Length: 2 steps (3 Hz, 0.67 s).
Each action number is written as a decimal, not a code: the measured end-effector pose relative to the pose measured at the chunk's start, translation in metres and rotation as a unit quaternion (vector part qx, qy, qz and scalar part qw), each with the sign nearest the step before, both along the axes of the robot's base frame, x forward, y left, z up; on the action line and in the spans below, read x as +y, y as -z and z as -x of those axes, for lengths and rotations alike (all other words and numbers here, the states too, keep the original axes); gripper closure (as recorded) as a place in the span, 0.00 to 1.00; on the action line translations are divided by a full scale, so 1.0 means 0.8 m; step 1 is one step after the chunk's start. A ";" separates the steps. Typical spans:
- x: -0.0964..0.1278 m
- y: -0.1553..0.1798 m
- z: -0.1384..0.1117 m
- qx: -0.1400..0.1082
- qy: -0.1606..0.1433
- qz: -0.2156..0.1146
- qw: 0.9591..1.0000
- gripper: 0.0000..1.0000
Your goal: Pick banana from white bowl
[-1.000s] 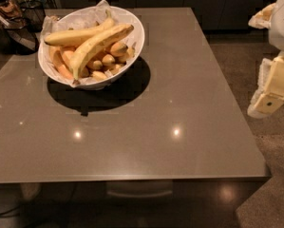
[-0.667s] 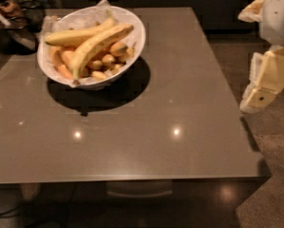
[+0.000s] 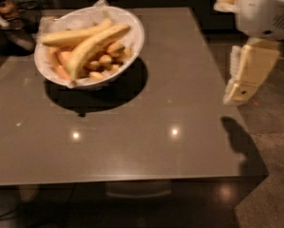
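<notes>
The white bowl (image 3: 137, 42) stands on the table at the back left, lined with white paper. The banana (image 3: 75, 35), long, slim and pale, lies across the top of the bowl. A thicker, deeper-yellow banana (image 3: 96, 46) lies beside it, over several small stubby bananas (image 3: 103, 63). My gripper (image 3: 239, 91) hangs from the white arm (image 3: 265, 11) at the right, above the table's right edge. It points down, far from the bowl, and holds nothing.
The grey-brown table (image 3: 156, 127) has its right edge under the gripper and its front edge near the bottom of the view. Dark objects (image 3: 11, 18) lie beyond the table's back left corner. Speckled floor (image 3: 274, 141) lies to the right.
My gripper and arm have moved left and slightly up, from beside the table to over its right edge. The bowl and bananas have not moved.
</notes>
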<state>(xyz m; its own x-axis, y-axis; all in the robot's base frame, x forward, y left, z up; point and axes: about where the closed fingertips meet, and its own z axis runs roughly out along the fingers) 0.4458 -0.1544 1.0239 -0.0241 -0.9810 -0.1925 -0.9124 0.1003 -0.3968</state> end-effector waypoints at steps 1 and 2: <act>0.001 -0.002 0.001 -0.002 0.000 0.000 1.000 0.00; 0.024 -0.017 -0.011 -0.018 -0.015 -0.023 0.999 0.00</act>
<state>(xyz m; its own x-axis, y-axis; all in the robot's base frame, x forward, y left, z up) 0.4549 -0.1354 1.0373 0.0125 -0.9712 -0.2378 -0.9007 0.0923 -0.4245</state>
